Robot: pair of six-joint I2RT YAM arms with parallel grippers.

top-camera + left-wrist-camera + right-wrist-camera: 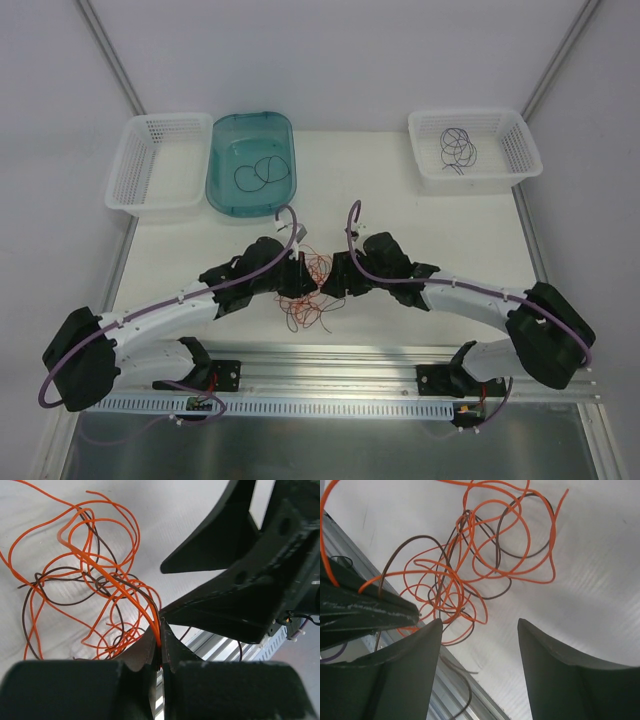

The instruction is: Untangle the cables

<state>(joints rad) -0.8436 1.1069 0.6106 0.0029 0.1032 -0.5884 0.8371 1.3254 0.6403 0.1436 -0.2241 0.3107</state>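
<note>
A tangle of thin orange cables (312,290) and dark brown ones lies on the white table between the two arms. In the left wrist view the orange strands (95,570) loop with dark strands (55,600). My left gripper (160,632) is shut on an orange cable that runs up out of the pinch. My right gripper (480,625) is open and empty, its fingers (427,635) just beside the tangle (470,565), facing the left gripper (365,610). In the top view the grippers meet at the tangle, the left (298,275) and the right (332,277).
A teal tub (251,162) holds a black cable loop. The white basket at back right (474,150) holds dark purple cable. An empty white basket (160,165) stands at back left. The aluminium rail (330,375) runs along the near edge.
</note>
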